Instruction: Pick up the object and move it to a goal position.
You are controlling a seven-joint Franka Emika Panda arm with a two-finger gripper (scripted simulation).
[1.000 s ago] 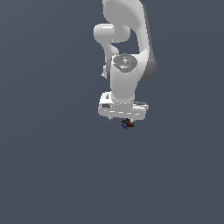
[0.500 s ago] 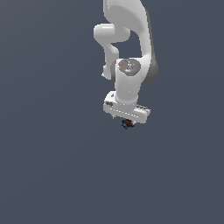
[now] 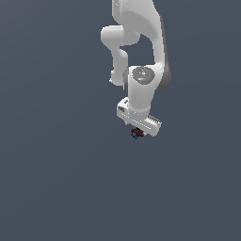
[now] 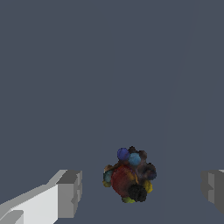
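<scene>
End effector: the gripper stands wide open. In the wrist view its two grey finger pads are set well apart, with clear grey background showing between each pad and the load; neither pad touches anything, and nothing is held. The object sits in the gap between the pads, somewhat nearer the pad attached to the visible white finger than the opposite pad, which is cut by the frame edge. It is a small, knobbly, roughly round cluster: a dark red mass at centre, blue and lighter blue beads at about 12 o'clock on it, black lumps at about 5 o'clock, and yellow and teal flecks on the rim. No long axis can be made out, and no facing direction can be assigned. In the exterior view the white arm hangs down from the upper frame edge, the hand tilted with its lower edge sloping toward 4 o'clock. The object shows as a tiny dark speck with red and blue, directly beneath the hand, at about 6 o'clock from the wrist. Whether it rests on a surface cannot be determined; the background is uniform grey.
</scene>
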